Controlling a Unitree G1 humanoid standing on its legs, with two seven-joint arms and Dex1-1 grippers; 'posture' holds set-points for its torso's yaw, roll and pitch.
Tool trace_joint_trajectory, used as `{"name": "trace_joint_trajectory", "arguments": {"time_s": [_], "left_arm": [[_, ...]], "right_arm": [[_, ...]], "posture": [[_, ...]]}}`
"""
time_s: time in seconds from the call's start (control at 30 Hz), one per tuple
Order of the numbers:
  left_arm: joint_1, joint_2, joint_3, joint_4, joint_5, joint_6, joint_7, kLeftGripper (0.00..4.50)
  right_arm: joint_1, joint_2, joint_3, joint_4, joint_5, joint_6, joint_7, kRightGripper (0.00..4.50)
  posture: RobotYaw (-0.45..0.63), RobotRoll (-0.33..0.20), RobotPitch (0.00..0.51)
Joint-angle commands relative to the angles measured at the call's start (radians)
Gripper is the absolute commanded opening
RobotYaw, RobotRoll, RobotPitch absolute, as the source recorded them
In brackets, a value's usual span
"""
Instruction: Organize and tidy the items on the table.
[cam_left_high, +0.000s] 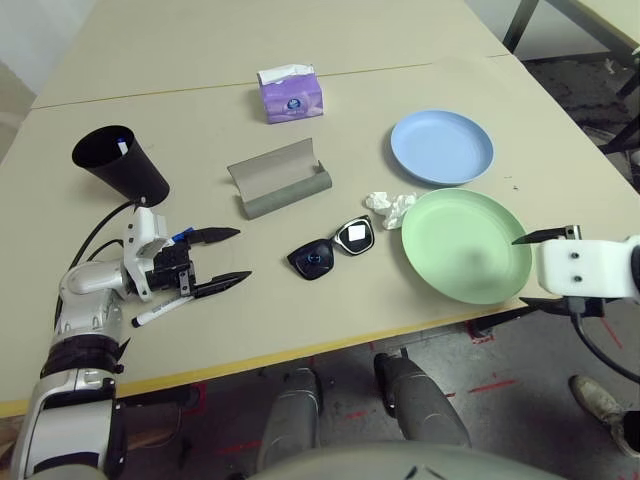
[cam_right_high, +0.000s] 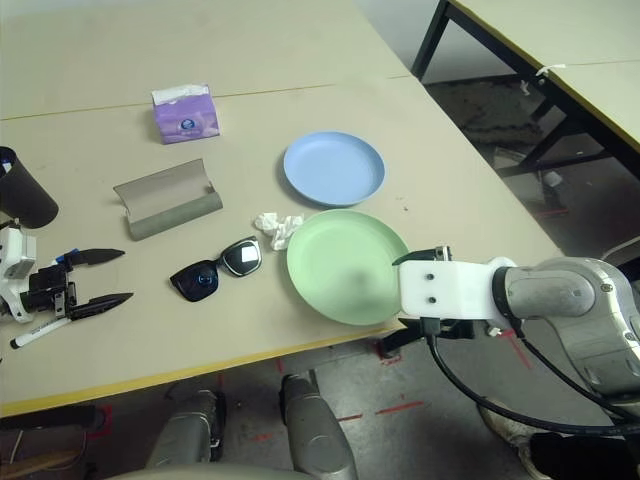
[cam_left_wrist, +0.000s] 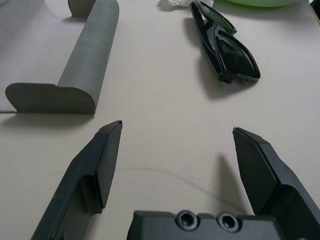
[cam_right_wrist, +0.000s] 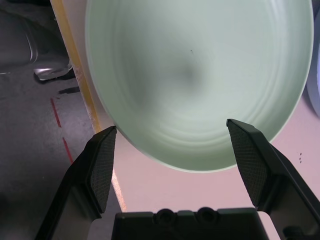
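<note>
My right gripper (cam_right_wrist: 170, 150), jaws wide and empty, hovers at the table's (cam_left_high: 250, 60) front edge over the light-green plate (cam_left_high: 465, 245); the light-blue plate (cam_left_high: 441, 147) lies just beyond. I judge stacking plates is the step in hand: next, close on the green rim. My left gripper (cam_left_high: 225, 260), also open, idles beside the black-capped marker (cam_left_high: 160, 313).

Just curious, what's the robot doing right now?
Both pincers open, empty. Right pincer beside green plate. Left pincer over black-capped marker. Nothing blocking.
</note>
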Motion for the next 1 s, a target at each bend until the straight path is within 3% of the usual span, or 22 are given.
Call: {"name": "trace_joint_trajectory", "arguments": {"time_s": [0.03, 0.43, 1.0], "left_arm": [[0.024, 0.004, 0.000, -0.018, -0.001, 0.006, 0.001, 4.50], [0.043, 0.007, 0.005, -0.045, -0.009, 0.017, 0.011, 4.50], [0.047, 0.002, 0.004, -0.045, -0.010, 0.015, 0.017, 4.50]], "right_arm": [[0.006, 0.001, 0.019, 0.001, -0.005, -0.009, 0.007, 4.45], [0.088, -0.007, 0.006, 0.044, -0.039, -0.078, -0.002, 4.45], [0.018, 0.033, 0.057, 0.033, -0.037, -0.079, -0.005, 4.45]], "posture": [[-0.24, 0.000, 0.201], [-0.24, 0.000, 0.202], [-0.23, 0.000, 0.199]]}}
